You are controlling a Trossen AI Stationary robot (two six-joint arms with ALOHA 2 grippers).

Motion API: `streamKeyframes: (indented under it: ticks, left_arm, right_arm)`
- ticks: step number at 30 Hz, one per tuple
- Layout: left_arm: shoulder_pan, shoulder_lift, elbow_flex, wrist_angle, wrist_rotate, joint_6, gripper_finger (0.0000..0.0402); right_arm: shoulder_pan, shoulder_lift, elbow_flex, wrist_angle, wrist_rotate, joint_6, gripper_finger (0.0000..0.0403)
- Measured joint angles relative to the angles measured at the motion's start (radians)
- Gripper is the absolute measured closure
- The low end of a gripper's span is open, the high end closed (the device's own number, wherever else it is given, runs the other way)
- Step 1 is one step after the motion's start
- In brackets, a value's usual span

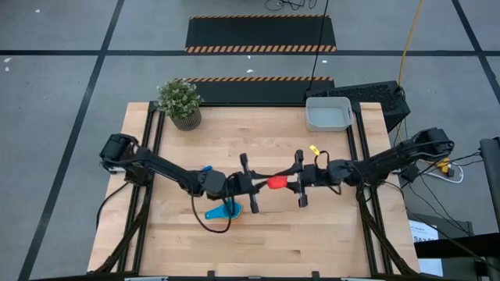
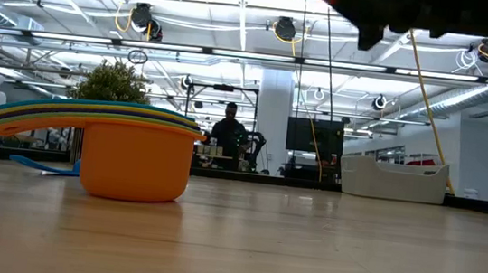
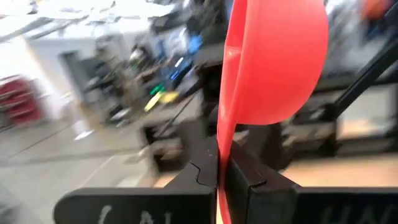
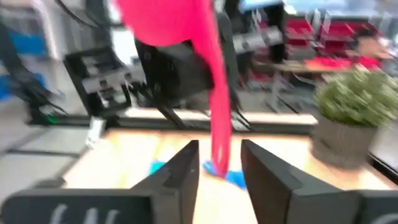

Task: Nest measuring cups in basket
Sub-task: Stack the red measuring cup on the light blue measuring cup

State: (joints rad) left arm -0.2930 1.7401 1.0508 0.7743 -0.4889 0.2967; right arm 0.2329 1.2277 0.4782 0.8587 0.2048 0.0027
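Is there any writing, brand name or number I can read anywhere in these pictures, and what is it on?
No text can be read.
White marks on the left gripper: cut off and blurred.
White marks on the right gripper: blurred.
White sheet beside the table: print too small.

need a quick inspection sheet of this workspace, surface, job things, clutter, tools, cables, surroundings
surface: light wooden table on a dark frame, standing on a grey floor with black tape lines.
job's things: red measuring cup held in the air between both arms; stack of nested cups, orange outermost, resting on the table; light blue cup under the left arm; grey basket at the far right corner, no cup seen in it.
clutter: potted plant at the far left corner.
tools: left tool shut on the red cup's handle; right tool open around that handle.
cables: yellow cable hanging from the ceiling behind the basket.
surroundings: a person far behind the table.
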Motion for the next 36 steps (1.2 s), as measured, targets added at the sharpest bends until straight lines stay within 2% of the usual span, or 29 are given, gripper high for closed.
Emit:
streamKeyframes:
  ticks: [4, 6, 10, 12, 16, 22, 24, 30, 34, 36]
  left_arm:
    - [-0.017, -0.061, 0.0, -0.23, -0.223, 0.0, 0.0396]
    - [-0.022, -0.078, 0.0, -0.337, -0.333, -0.03, 0.0394]
    - [-0.013, -0.088, 0.0, -0.507, -0.47, -0.103, 0.0393]
    - [0.002, -0.088, 0.0, -0.56, -0.478, -0.133, 0.0393]
    - [0.034, -0.084, 0.0, -0.648, -0.446, -0.199, 0.0393]
    - [0.044, -0.083, 0.0, -0.803, -0.4, -0.268, 0.0392]
    - [0.047, -0.082, -0.001, -0.849, -0.399, -0.293, 0.0392]
    - [0.059, -0.055, -0.001, -0.923, -0.36, -0.302, 0.0392]
    - [0.059, -0.02, -0.002, -0.909, -0.357, -0.253, 0.0392]
    - [0.059, -0.006, -0.001, -0.911, -0.353, -0.23, 0.0392]
  right_arm:
    - [0.0, -0.068, 0.004, -0.192, 0.1, -0.007, 0.0258]
    - [0.0, -0.092, 0.024, -0.296, 0.184, -0.024, 0.0247]
    - [0.021, -0.075, 0.126, -0.565, 0.361, -0.033, 0.0242]
    - [0.033, -0.031, 0.183, -0.651, 0.404, -0.041, 0.0241]
    - [0.059, 0.058, 0.268, -0.656, 0.434, -0.15, 0.0241]
    - [0.111, 0.119, 0.319, -0.635, 0.682, -0.396, 0.0241]
    - [0.119, 0.118, 0.32, -0.606, 0.714, -0.45, 0.0241]
    - [0.113, 0.124, 0.319, -0.531, 0.64, -0.493, 0.026]
    - [0.09, 0.161, 0.319, -0.525, 0.557, -0.494, 0.0284]
    - [0.083, 0.183, 0.319, -0.515, 0.55, -0.495, 0.0293]
